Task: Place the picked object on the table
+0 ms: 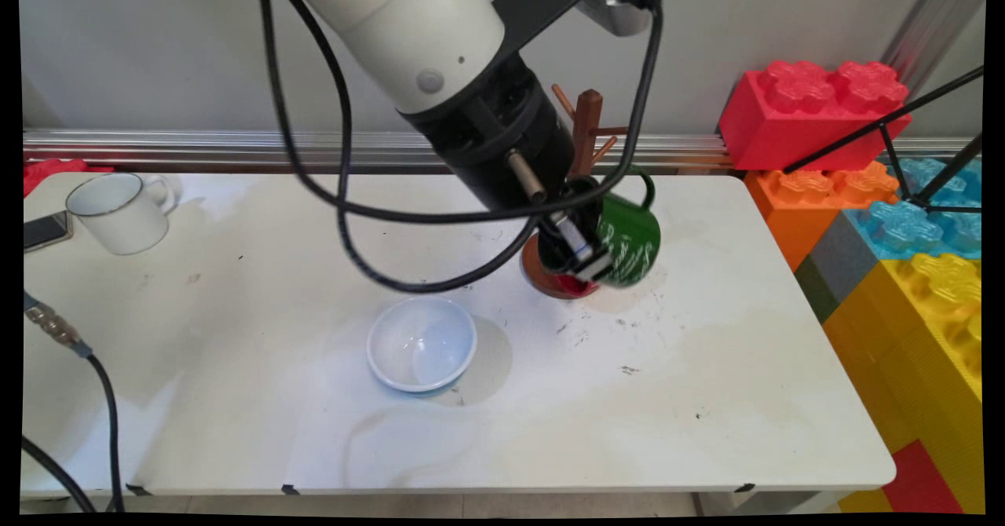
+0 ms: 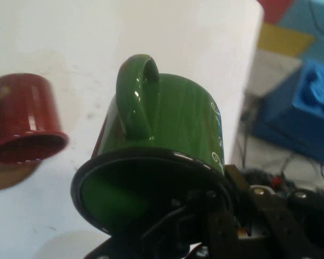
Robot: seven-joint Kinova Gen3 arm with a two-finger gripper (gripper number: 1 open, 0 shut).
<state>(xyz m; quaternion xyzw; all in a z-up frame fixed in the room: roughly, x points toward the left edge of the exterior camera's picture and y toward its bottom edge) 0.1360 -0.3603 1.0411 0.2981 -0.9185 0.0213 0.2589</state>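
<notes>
- Nearest the main camera, on the surface [image 1: 707, 400], we see a pale blue-rimmed bowl [image 1: 422, 344] standing upright and empty, well apart from everything else.
- We see the gripper [image 1: 585, 253] clenched on the rim of a green enamel mug [image 1: 630, 237], with one finger inside the mug's mouth, as the hand view suggests.
- We see the green mug tipped on its side in the gripper; in the hand view its black-edged mouth faces the camera and its handle [image 2: 137, 94] points up.
- We judge that the mug is lifted clear of the surface, though the main view does not let us settle how high.
- We see a wooden mug tree [image 1: 586, 129] just behind the gripper, its round base [image 1: 538, 271] on the surface and its upper pegs bare as far as they show.
- We see a red mug [image 2: 26, 120] hanging from a low peg of the tree, close beside the green mug but apart from it in the hand view.
- We see a white mug [image 1: 122, 212] upright at the far left corner of the surface, next to a phone [image 1: 45, 229] at the left edge.
- We see large toy building blocks [image 1: 813, 114] stacked off the right end of the surface.
- We judge progress only this far: the green mug is grasped and held beside the tree; it hangs on no peg, and the red and white mugs are untouched.
</notes>
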